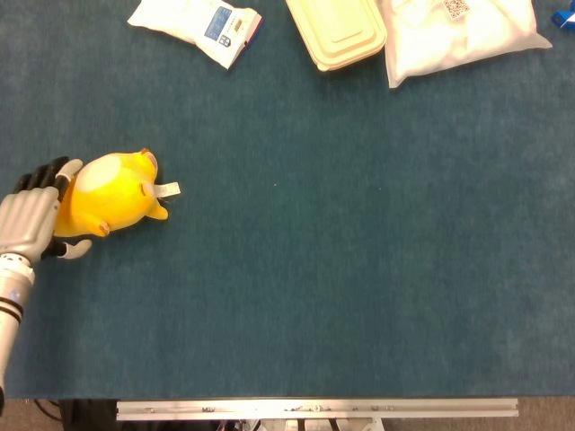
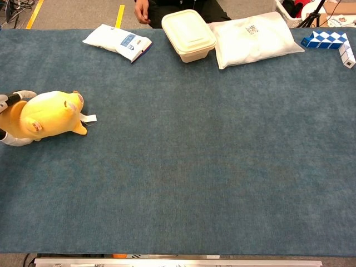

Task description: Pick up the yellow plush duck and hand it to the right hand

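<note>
1. We take this for a robot lab or test room, not a home: the table point(image 2: 183, 183) is covered edge to edge in dark teal carpet-like cloth, with a bare aluminium rail point(image 1: 314, 409) along its near edge.
2. Beyond the table's far edge we see grey floor with yellow marking tape point(image 2: 120, 13), as in a workshop or lab.
3. A seated person point(image 2: 178, 6) waits at the far edge.
4. Along that edge lie assorted props: a white pouch point(image 2: 117, 41), a lidded container point(image 2: 189, 34), a white bag point(image 2: 255, 38), and, at the far right corner, a blue-and-white puzzle toy point(image 2: 328, 42).
</note>
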`<action>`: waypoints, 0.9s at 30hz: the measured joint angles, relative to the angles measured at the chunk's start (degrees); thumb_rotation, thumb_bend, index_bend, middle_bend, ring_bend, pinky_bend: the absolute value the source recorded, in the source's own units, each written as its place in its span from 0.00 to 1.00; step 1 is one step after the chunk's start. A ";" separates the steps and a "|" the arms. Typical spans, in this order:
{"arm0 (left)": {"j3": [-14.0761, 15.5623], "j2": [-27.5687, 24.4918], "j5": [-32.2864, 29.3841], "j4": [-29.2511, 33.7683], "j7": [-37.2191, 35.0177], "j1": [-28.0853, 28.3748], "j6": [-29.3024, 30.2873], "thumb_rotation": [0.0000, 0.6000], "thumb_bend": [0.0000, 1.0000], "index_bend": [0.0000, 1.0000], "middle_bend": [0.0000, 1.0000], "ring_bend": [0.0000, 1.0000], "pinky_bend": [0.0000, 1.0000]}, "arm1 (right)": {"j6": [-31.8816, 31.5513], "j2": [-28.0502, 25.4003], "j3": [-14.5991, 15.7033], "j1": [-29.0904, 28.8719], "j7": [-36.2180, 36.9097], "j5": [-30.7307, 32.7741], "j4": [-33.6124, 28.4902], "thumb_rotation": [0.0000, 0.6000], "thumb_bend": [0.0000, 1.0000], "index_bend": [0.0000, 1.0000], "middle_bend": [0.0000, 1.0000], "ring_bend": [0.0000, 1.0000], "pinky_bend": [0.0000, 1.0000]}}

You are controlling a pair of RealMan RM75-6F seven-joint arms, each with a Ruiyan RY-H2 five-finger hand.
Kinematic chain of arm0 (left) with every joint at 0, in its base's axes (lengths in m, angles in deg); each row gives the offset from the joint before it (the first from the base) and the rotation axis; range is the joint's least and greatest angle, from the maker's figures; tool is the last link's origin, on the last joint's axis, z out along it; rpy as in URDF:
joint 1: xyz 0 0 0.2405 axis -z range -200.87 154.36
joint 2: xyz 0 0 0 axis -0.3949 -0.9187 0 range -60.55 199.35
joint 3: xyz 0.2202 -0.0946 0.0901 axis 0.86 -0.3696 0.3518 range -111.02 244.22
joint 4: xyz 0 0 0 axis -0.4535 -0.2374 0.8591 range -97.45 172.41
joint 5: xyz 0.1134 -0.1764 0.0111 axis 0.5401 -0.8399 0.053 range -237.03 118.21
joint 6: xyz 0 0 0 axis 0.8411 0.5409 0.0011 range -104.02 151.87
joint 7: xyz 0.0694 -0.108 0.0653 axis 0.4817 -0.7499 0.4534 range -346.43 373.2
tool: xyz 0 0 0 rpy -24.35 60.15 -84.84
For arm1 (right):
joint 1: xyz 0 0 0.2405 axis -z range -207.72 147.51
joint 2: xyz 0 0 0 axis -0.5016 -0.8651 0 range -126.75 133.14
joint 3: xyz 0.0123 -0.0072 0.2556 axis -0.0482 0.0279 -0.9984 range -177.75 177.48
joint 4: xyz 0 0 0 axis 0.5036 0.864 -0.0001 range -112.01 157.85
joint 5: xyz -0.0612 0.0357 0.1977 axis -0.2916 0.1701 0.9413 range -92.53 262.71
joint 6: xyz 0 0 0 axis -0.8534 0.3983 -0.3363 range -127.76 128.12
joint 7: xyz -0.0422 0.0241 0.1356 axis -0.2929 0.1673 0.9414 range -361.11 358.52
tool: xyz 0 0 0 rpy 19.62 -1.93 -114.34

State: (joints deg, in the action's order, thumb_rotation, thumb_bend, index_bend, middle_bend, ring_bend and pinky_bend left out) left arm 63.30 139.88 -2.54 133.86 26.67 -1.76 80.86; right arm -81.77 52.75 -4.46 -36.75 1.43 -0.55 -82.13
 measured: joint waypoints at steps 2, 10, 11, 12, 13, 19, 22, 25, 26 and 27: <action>-0.04 0.91 -0.15 -1.07 0.12 0.12 0.19 1.00 0.20 0.16 0.11 0.10 0.25 | -0.10 -0.01 -0.02 0.07 -0.04 0.09 -0.04 1.00 0.18 0.14 0.26 0.12 0.24; -0.68 4.36 0.81 -5.87 -1.88 0.22 1.43 1.00 0.21 0.42 0.40 0.37 0.57 | 0.29 -0.20 -0.06 -0.24 -0.49 -0.15 -0.55 1.00 0.18 0.14 0.26 0.12 0.24; -0.81 4.41 1.13 -6.02 -2.44 0.21 1.49 1.00 0.21 0.43 0.41 0.37 0.58 | 0.37 -0.22 -0.06 -0.31 -0.54 -0.25 -0.63 1.00 0.18 0.14 0.26 0.12 0.24; -0.99 4.37 1.62 -6.09 -3.27 0.22 1.49 1.00 0.21 0.43 0.41 0.38 0.59 | 0.50 -0.26 -0.05 -0.39 -0.60 -0.39 -0.73 1.00 0.18 0.14 0.26 0.12 0.24; -1.12 4.23 2.04 -6.03 -3.94 0.23 1.44 1.00 0.21 0.43 0.42 0.38 0.59 | 0.73 -0.30 -0.01 -0.55 -0.70 -0.64 -0.88 1.00 0.18 0.14 0.26 0.12 0.24; -2.11 0.92 6.48 -2.57 -8.74 0.71 0.77 1.00 0.21 0.43 0.42 0.38 0.59 | 2.32 -0.43 -0.08 -2.15 -0.34 -2.39 -2.17 1.00 0.18 0.14 0.26 0.12 0.24; -2.59 -0.66 7.65 -0.50 -11.39 1.19 -0.32 1.00 0.21 0.43 0.42 0.38 0.59 | 3.43 -0.36 -0.36 -3.44 0.23 -3.37 -2.82 1.00 0.18 0.14 0.26 0.12 0.24; -3.34 -2.53 8.45 2.09 -15.04 1.93 -2.27 1.00 0.21 0.43 0.42 0.38 0.59 | 4.76 -0.09 -0.73 -4.89 0.83 -4.16 -3.48 1.00 0.18 0.14 0.26 0.12 0.24; -3.61 -3.17 8.67 3.00 -16.25 2.19 -2.96 1.00 0.21 0.43 0.41 0.38 0.59 | 5.24 0.02 -0.87 -5.41 1.03 -4.37 -3.70 1.00 0.18 0.14 0.26 0.12 0.24; -3.99 -4.07 8.99 4.29 -17.85 2.58 -3.91 1.00 0.21 0.43 0.41 0.38 0.59 | 5.71 0.16 -1.02 -5.94 1.23 -4.58 -3.91 1.00 0.18 0.14 0.26 0.12 0.24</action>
State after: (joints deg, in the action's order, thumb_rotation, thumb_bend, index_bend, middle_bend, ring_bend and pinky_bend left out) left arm 59.31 135.81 6.45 138.15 8.82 0.81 76.96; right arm -76.06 52.91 -5.48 -42.69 2.66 -5.13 -86.04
